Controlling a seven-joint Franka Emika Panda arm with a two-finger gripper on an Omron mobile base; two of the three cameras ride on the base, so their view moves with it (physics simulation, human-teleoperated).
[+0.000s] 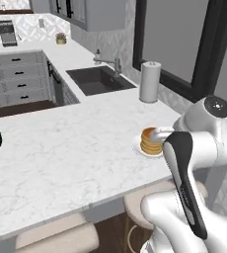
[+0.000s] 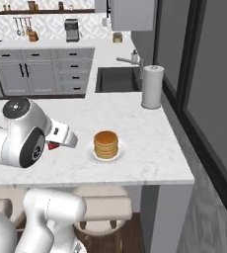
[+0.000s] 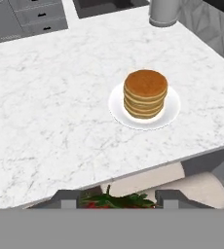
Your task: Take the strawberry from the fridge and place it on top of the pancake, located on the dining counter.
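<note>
- I am pinching the strawberry [image 3: 115, 202] between my two fingertips [image 3: 67, 198]; its green leaves are sticking up between them and a strip of red is showing just below the leaves in my hand view.
- In the right base view, a small red spot is peeking out beside my gripper [image 2: 54, 145], at the end of my white wrist.
- My gripper [image 3: 116, 199] is hovering over the near edge of the dining counter [image 3: 50, 121], above the marble and not touching it.
- The pancake [image 3: 145, 93] is sitting ahead of my hand and a little to the right, as a short golden-brown stack on a small white plate [image 3: 119, 104].
- The strawberry is apart from the pancake, with bare marble lying between them.
- Farther beyond the pancake, a white paper towel roll [image 2: 152, 86] is standing upright near the far edge of the counter.
- Past the roll, a dark sink [image 2: 116, 79] with a grey faucet [image 2: 130, 60] is set into the far counter.
- Below my hand, round beige stools [image 3: 201, 187] are tucked under the counter's edge.
- In the left base view, my arm is partly covering the pancake [image 1: 149, 141] from the right.
</note>
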